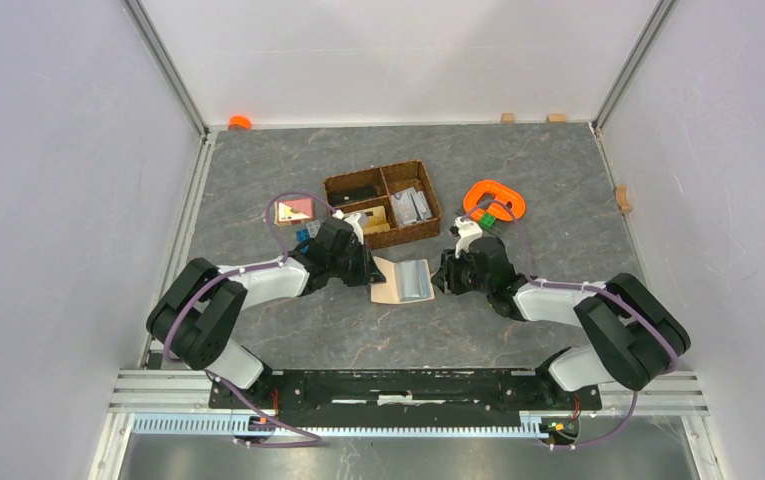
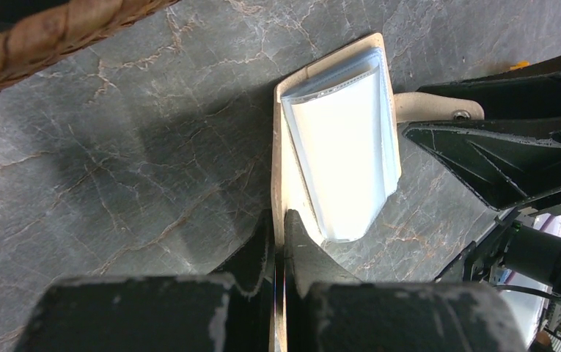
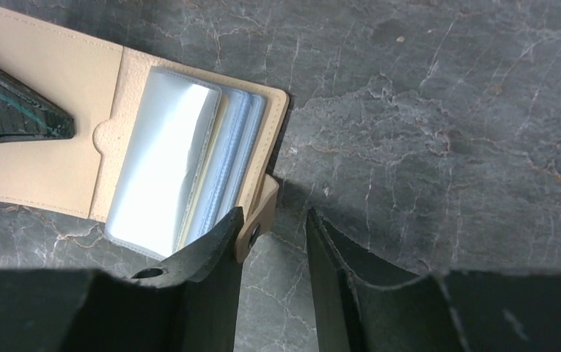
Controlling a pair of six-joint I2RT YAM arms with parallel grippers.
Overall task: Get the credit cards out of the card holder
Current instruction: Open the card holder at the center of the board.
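The beige card holder [image 1: 403,281] lies open on the grey table between the two arms. Its pale blue-grey plastic sleeves [image 3: 167,161] fan up from the right half; I cannot tell what is in them because of glare. My left gripper [image 2: 280,227] is shut on the edge of the holder's beige left cover [image 2: 281,154]; it also shows in the top view [image 1: 368,272]. My right gripper [image 3: 273,227] is open at the holder's right side [image 1: 442,275]. Its left finger [image 3: 211,257] touches the snap tab [image 3: 261,216], which is between the jaws.
A brown woven divided basket [image 1: 373,171] with cards and small items stands just behind the holder, and its rim shows in the left wrist view [image 2: 57,37]. An orange object [image 1: 495,198] lies behind the right gripper. A pink and gold card [image 1: 294,210] lies behind the left arm.
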